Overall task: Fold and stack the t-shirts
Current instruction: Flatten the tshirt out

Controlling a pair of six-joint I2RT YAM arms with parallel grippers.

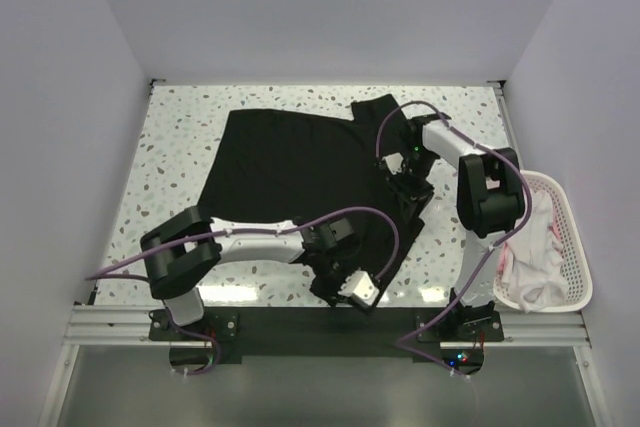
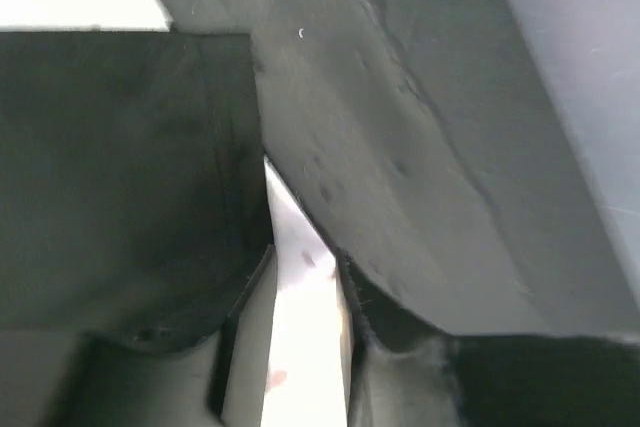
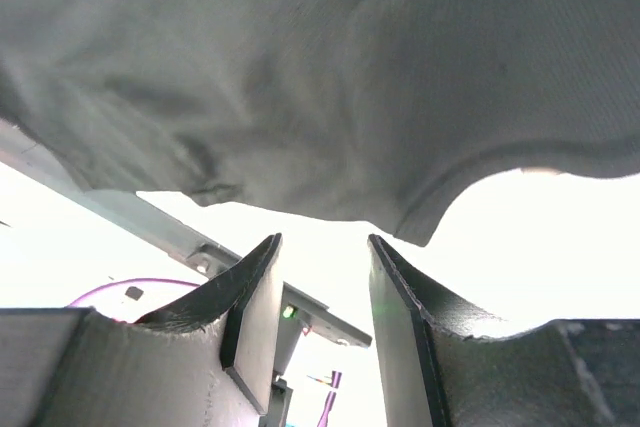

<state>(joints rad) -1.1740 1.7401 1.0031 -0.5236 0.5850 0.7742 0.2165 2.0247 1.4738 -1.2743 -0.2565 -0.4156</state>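
Observation:
A black t-shirt (image 1: 290, 162) lies spread over the speckled table (image 1: 175, 147), with its right part bunched toward the front edge. My left gripper (image 1: 335, 275) sits low at the shirt's near right corner. In the left wrist view this gripper (image 2: 305, 257) is open: bright table shows through the narrow gap, and black fabric (image 2: 420, 147) drapes beside its left finger. My right gripper (image 1: 410, 185) is over the shirt's right side. Its jaws (image 3: 323, 242) are open with nothing between them, and the shirt's hem (image 3: 320, 67) hangs just beyond the tips.
A white slatted basket (image 1: 577, 247) stands off the table's right edge and holds crumpled white and pink t-shirts (image 1: 530, 257). White walls close in the table at the back and both sides. Purple cables loop over both arms.

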